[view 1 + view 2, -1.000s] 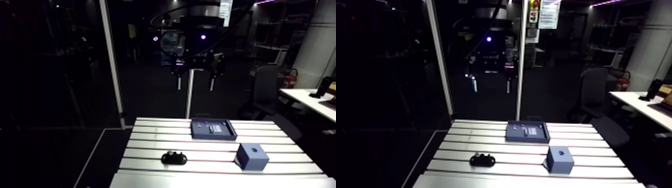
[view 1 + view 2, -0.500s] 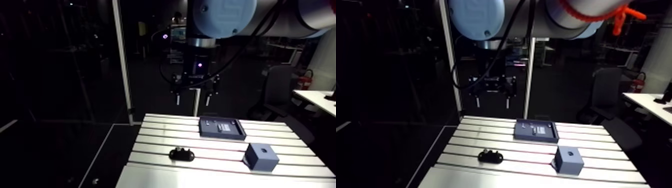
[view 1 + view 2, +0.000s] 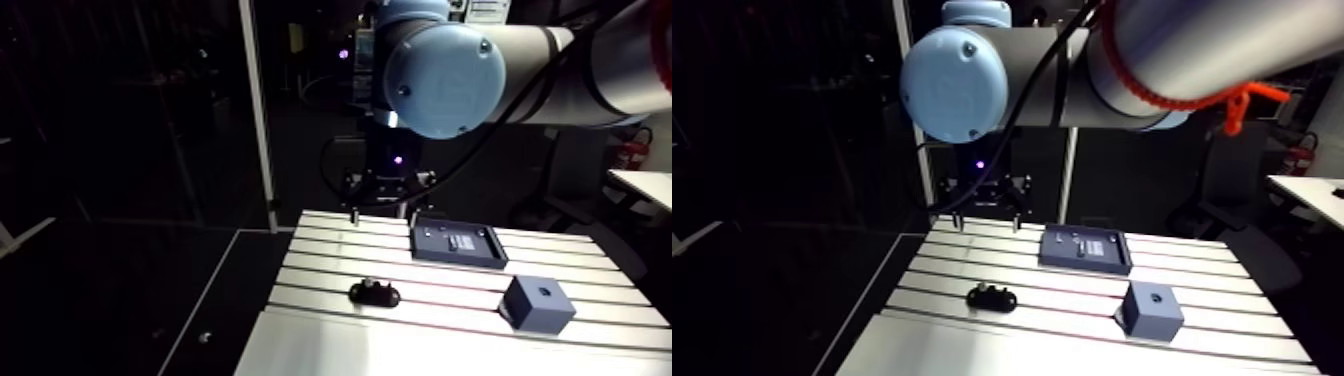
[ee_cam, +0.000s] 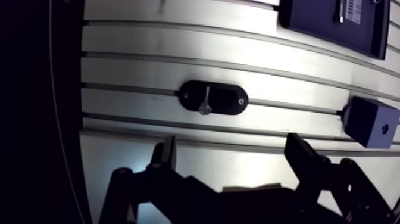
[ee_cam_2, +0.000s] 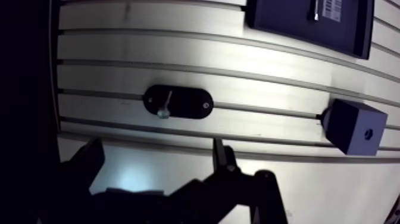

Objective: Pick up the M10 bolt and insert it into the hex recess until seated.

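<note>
A small silver M10 bolt [image 4: 205, 102] stands on a black oval holder [image 4: 213, 97] near the table's left front. A blue-grey cube [image 4: 370, 122] with a small recess in its top sits to the right of the holder [image 3: 374, 292], along the same slot. My gripper [image 4: 233, 158] is open with nothing between its fingers. In the wrist view the holder lies just ahead of the fingers [image 4: 167, 156] and the cube is off to one side. In the arm view the gripper [image 3: 381, 213] hangs over the table's far edge, well behind the holder.
A dark shallow tray [image 3: 458, 243] holding small parts and a label lies at the back right of the slotted aluminium table [image 3: 330, 340]. A white upright post [image 3: 258, 110] stands behind the table's far left corner. The table's left edge drops to a dark floor.
The arm has swung and the camera with it, so the whole picture shifted. The gripper has come down from high behind the table to its far edge. Holder, cube and tray stay put.
</note>
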Motion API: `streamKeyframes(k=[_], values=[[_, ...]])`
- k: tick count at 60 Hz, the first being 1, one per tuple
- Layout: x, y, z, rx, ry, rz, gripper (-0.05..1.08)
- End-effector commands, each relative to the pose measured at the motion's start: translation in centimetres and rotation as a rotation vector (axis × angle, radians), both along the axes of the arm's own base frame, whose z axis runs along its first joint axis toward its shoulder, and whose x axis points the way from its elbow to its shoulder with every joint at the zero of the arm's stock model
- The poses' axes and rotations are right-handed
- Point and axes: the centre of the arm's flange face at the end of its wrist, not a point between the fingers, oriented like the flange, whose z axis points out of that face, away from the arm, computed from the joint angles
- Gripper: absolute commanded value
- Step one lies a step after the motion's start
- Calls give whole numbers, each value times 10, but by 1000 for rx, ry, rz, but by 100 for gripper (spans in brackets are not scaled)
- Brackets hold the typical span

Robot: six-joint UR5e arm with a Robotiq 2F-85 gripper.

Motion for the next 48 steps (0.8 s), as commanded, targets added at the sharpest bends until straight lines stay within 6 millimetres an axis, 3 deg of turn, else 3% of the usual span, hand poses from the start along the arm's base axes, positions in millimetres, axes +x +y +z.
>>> streamKeyframes(k=[1, 23, 48], values=[[3, -7, -22, 5, 18, 24, 2], [11, -7, -50, 28, 75, 90, 2], [24, -5, -69, 30, 120, 139, 2]])
